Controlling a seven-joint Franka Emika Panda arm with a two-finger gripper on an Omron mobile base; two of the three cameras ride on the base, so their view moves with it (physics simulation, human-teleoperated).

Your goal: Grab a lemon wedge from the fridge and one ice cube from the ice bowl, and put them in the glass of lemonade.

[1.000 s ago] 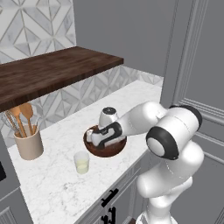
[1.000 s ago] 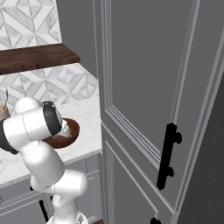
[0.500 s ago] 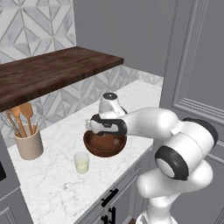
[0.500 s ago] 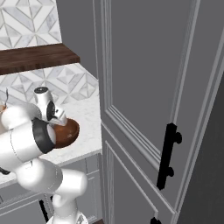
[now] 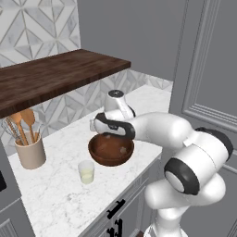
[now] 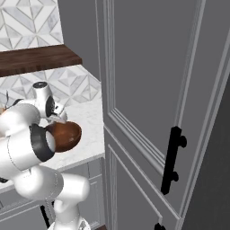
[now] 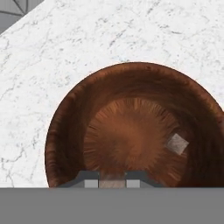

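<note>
The arm is swinging outward, its elbow moving toward the lower right of the left base view, while the hand (image 5: 107, 134) is lifting out of the ice bowl (image 5: 111, 149) to hover over its far rim. Between its tips, a pale cube (image 7: 112, 180) is riding.

Marble counter (image 5: 55, 185): ice bowl (image 5: 111, 149) near the front edge, one ice cube (image 7: 177, 143) inside it; glass of lemonade (image 5: 86, 171) just left of the bowl; utensil cup (image 5: 30, 154) further left, under the wooden shelf (image 5: 55, 76); panelled cabinets (image 6: 148, 90) to the right.
</note>
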